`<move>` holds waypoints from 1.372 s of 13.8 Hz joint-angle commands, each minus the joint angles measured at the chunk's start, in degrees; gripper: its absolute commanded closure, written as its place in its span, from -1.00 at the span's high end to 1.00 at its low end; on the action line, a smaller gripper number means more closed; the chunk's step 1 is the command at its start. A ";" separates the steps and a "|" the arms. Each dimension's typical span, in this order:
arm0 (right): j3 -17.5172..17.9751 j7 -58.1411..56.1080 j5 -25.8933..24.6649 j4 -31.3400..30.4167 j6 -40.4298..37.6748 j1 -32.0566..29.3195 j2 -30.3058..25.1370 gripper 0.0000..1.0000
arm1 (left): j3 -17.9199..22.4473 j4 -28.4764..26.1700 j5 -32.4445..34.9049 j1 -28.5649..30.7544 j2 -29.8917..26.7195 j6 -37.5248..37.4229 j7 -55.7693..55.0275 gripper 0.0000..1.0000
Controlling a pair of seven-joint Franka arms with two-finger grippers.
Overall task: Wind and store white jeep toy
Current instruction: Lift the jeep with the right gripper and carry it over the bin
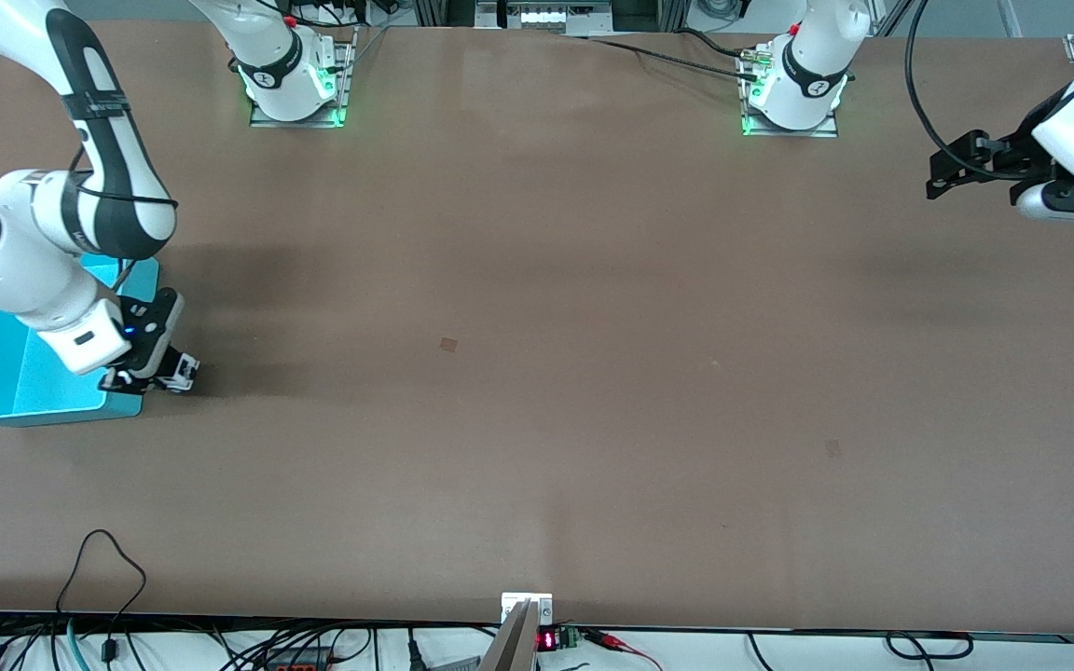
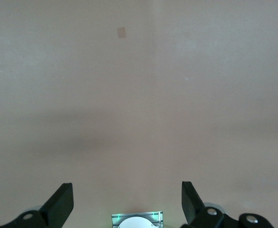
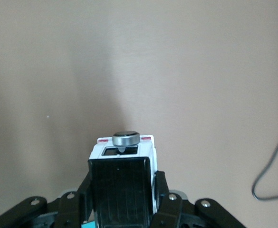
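Note:
My right gripper (image 1: pixel 164 373) is shut on the white jeep toy (image 1: pixel 181 370), low over the table just off the corner of the turquoise bin (image 1: pixel 6 373). The right wrist view shows the white jeep toy (image 3: pixel 124 161) clamped by its sides in my right gripper (image 3: pixel 123 185). Its black roof panel faces the camera and a round grey spare wheel (image 3: pixel 126 138) sits at its free end. A sliver of the bin (image 3: pixel 88 224) shows under the fingers. My left gripper (image 1: pixel 934 179) waits open and empty, high over the left arm's end of the table, and the left wrist view shows this gripper (image 2: pixel 127 199) above bare tabletop.
Two small tan patches (image 1: pixel 448 344) (image 1: pixel 833 448) mark the brown table. A black cable loop (image 1: pixel 103 559) lies near the table's front edge, and the same cable (image 3: pixel 272 175) shows in the right wrist view. The arm bases (image 1: pixel 295 84) (image 1: pixel 793 93) stand along the table's back edge.

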 commanded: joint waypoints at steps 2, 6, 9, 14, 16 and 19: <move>0.00 10.71 0.81 5.85 -7.56 -0.13 -1.19 -1.00 | 0.60 1.82 -1.14 0.48 0.72 -2.76 -1.04 1.00; -1.32 21.09 0.73 7.62 -13.20 -1.36 -3.21 -1.00 | 0.60 2.08 -0.88 1.09 0.54 -2.85 -1.13 1.00; -3.95 28.39 -0.15 7.62 -16.28 -1.45 -5.24 -1.00 | 0.69 2.17 -0.88 1.27 0.80 -2.85 -1.12 1.00; -11.50 41.73 -0.42 5.52 -15.94 -1.63 -4.63 -1.00 | 0.60 2.17 -0.88 1.18 0.81 -2.67 -1.12 1.00; -13.97 46.49 -0.33 4.81 -15.41 -1.63 -3.05 -1.00 | 0.60 2.17 -0.96 1.27 0.81 -2.76 -1.04 1.00; -17.22 49.15 -0.33 3.85 -13.06 -2.32 -0.15 -1.00 | 0.51 2.17 -0.97 1.18 0.81 -2.76 -0.78 1.00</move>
